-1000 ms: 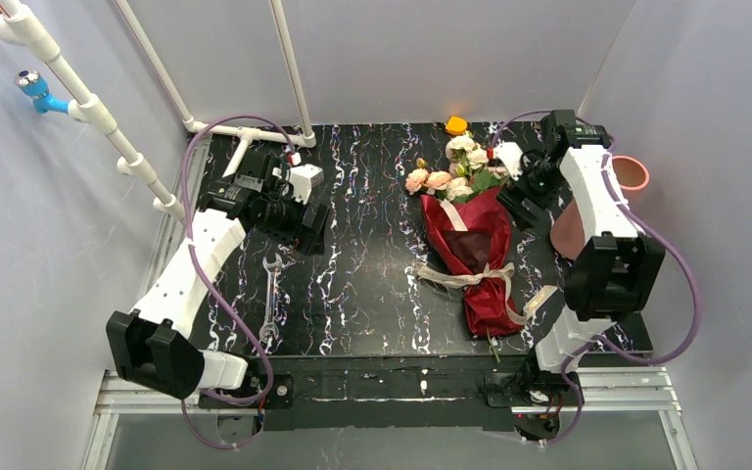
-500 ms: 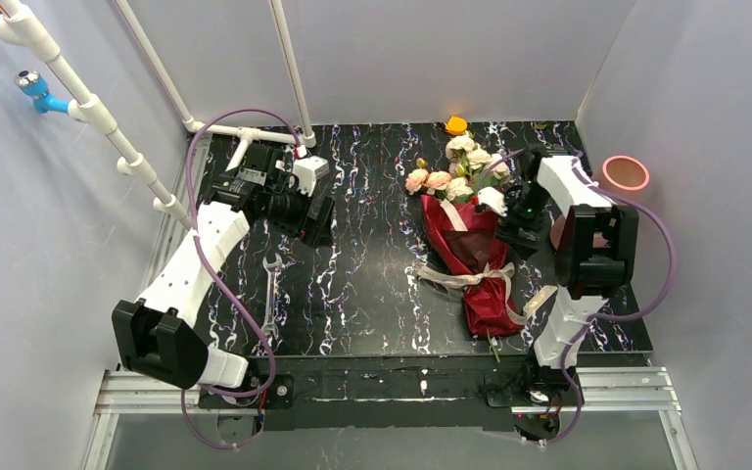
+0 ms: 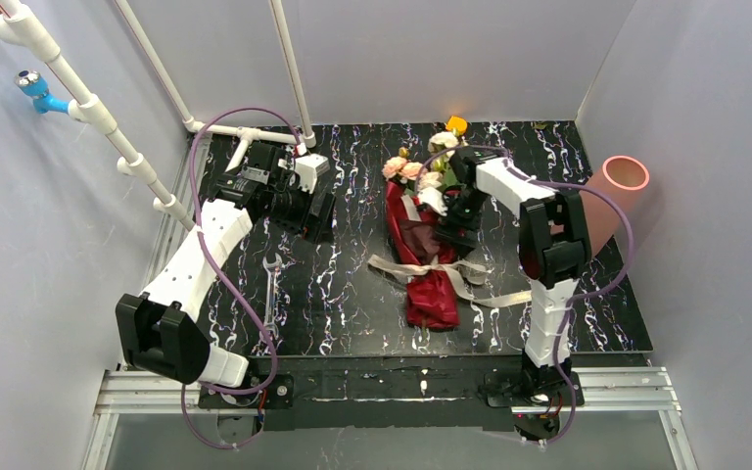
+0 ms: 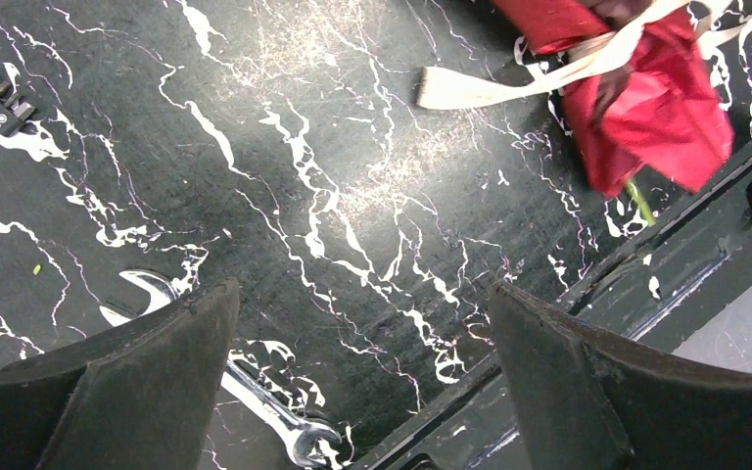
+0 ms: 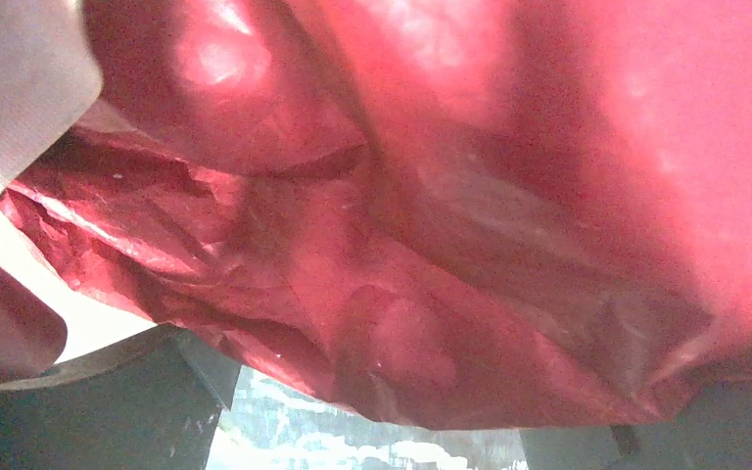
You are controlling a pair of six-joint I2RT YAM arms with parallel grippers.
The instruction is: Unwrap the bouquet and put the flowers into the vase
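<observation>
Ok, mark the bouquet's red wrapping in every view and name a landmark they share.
Top external: wrapping lies mid-frame, slightly right of centre.
Left wrist: upper right corner.
Right wrist: fills nearly the whole frame.
Landmark: the beige ribbon tied round it, clear in the top and left wrist views.

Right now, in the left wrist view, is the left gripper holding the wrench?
No: the left gripper is open and empty, while the wrench lies flat on the table beneath it.
</observation>
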